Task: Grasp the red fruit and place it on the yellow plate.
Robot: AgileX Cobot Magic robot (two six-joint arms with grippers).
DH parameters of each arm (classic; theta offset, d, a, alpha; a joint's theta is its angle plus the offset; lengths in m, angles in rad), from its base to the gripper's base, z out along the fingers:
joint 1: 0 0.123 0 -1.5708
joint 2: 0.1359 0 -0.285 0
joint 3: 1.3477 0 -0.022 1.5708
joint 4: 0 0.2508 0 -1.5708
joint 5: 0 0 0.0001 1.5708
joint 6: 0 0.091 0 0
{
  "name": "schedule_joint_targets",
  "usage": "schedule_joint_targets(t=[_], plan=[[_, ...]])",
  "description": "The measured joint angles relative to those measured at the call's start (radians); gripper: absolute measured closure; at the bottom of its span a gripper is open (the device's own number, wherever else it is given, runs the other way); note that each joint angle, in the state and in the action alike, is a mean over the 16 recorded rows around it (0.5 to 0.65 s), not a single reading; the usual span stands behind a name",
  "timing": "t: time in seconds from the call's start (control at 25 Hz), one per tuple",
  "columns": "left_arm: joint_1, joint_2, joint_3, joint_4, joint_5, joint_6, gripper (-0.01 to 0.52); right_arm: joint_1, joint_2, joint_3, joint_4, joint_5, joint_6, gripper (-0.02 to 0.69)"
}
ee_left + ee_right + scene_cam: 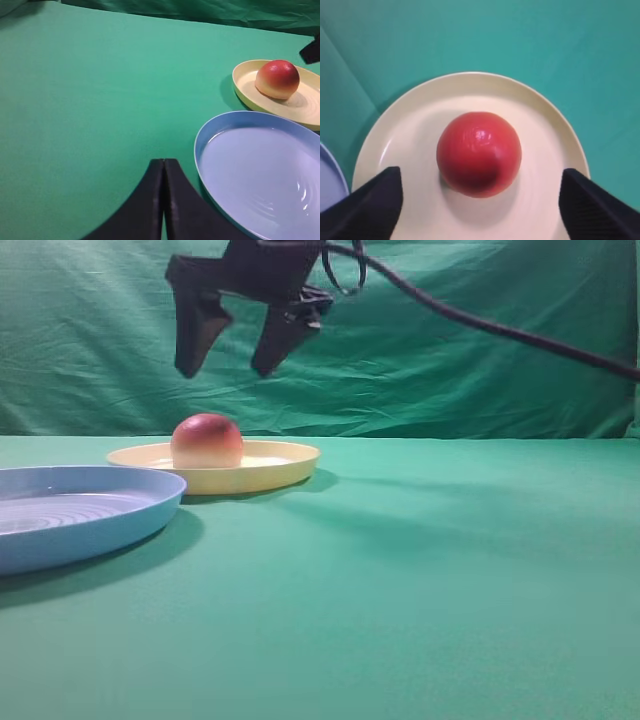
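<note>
red fruit (479, 154) — glossy dome, yellow plate (410, 125) — shallow

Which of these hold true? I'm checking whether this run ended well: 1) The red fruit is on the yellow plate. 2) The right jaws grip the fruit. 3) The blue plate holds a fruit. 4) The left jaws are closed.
1) True: the red fruit sits on the yellow plate.
2) False: the right gripper hangs above it, jaws apart.
3) False: the blue plate holds nothing.
4) True: the left gripper has its jaws pressed together.
</note>
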Motion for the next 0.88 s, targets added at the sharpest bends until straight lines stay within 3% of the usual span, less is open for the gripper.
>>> schedule_joint_targets(t=[0.16, 0.28, 0.56, 0.88], plan=[[0.000, 0.000, 0.000, 0.000, 0.000, 0.000, 0.514, 0.000, -0.078, -0.002, -0.005, 0.110, 0.000, 0.599], [0.000, 0.000, 0.000, 0.000, 0.000, 0.000, 0.514, 0.000, -0.131, -0.003, -0.027, 0.186, 0.000, 0.650], [0.000, 0.000, 0.000, 0.000, 0.000, 0.000, 0.514, 0.000, -0.228, -0.006, -0.120, 0.309, 0.019, 0.665], [0.000, 0.000, 0.000, 0.000, 0.000, 0.000, 0.514, 0.000, -0.338, -0.007, -0.230, 0.330, 0.105, 0.665]])
